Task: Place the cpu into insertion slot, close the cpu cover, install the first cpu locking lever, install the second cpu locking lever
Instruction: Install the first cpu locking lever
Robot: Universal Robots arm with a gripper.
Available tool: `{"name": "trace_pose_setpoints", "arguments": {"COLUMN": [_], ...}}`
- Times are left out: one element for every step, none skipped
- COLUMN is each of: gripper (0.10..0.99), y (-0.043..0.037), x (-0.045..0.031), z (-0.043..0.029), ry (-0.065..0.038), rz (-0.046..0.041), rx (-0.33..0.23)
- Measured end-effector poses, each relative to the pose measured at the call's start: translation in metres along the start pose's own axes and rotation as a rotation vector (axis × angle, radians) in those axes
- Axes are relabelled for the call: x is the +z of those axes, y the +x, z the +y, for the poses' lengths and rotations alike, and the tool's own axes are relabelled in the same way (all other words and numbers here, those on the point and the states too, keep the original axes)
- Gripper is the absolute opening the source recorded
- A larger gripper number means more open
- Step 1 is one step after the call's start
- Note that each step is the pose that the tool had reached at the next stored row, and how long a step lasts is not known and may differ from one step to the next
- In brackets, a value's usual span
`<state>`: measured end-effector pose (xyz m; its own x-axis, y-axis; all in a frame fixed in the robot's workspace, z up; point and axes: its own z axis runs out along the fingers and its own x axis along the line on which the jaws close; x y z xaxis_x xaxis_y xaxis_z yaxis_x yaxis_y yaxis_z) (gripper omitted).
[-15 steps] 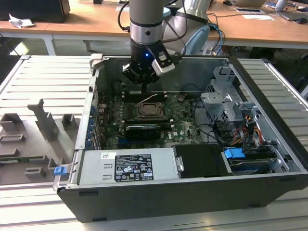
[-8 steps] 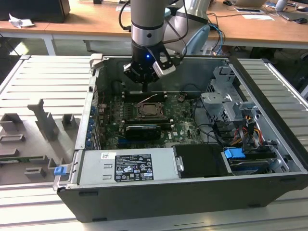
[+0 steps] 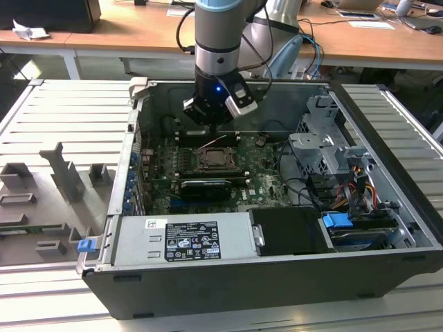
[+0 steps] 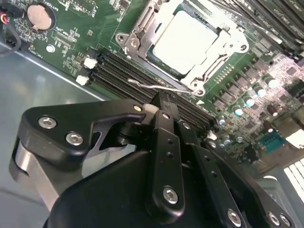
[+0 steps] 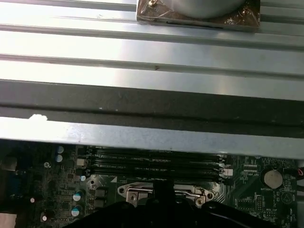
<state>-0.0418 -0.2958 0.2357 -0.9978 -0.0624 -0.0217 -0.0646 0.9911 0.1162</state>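
The cpu (image 4: 184, 40), a pale square chip, lies in the insertion slot (image 3: 220, 160) on the green board. The cpu cover (image 4: 227, 46), a silvery frame, lies down around the chip's face. A thin wire locking lever (image 4: 142, 84) runs along the socket's edge and stands raised off the board. My gripper (image 4: 161, 100) hangs just above the socket, fingers shut together, their tips at the lever wire; they do not pinch it. In the exterior view the gripper (image 3: 216, 133) sits at the back edge of the slot. The first wrist view shows the socket's rim (image 5: 164, 192).
Black memory slots (image 4: 123, 71) lie between the socket and the case's metal wall (image 5: 152, 133). A coin battery (image 4: 39, 15) sits on the board. A long black card (image 3: 206, 187), the power supply (image 3: 183, 240) and drive bays (image 3: 325, 149) crowd the case.
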Motion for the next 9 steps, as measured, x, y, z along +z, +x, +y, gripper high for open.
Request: {"name": "trace_pose_setpoints", "arguments": {"gripper": [0.106,0.106,0.106,0.106,0.106,0.106,0.106,0.106,0.106], "y": [-0.0004,-0.0022,-0.0034,-0.0042,-0.0049,-0.0057,-0.0062,-0.007,-0.0076], "x": [0.0026,0.0038,0.0042,0.0045,0.0048,0.0053,0.0057,0.0062,0.0066], "z": [-0.0003,-0.0003,-0.0002,0.0,0.0002,0.0004,0.0004,0.0004,0.0003], "ry": [0.0,0.0,0.0,0.0,0.0,0.0,0.0,0.0,0.0], "rz": [0.0009,0.001,0.001,0.0009,0.0009,0.0007,0.0006,0.0006,0.0005], "rx": [-0.008,-0.008,-0.008,-0.008,-0.007,-0.006,-0.006,-0.005,-0.004]}}
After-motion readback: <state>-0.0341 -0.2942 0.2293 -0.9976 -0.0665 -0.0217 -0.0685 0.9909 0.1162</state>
